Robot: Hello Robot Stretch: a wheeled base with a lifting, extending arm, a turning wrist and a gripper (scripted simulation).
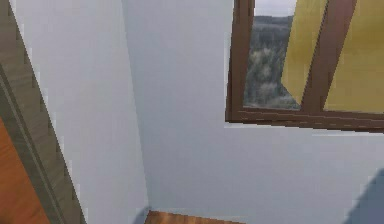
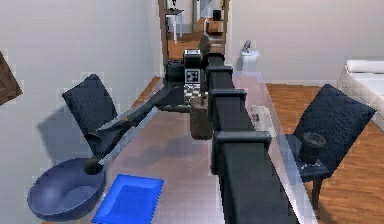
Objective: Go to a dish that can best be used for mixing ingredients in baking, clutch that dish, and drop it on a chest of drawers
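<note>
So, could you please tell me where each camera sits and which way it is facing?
Forward view: on the robot, looking ahead and somewhat down at a wall corner and a brown-framed window.
Arm side view: on the robot's body, looking out sideways over a table; the arm and end effector reach toward a blue bowl.
Shared: pale walls; the brown piece at the arm side view's left edge may be that window.

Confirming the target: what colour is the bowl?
Dark blue; the bowl shows best in the arm side view.
</note>
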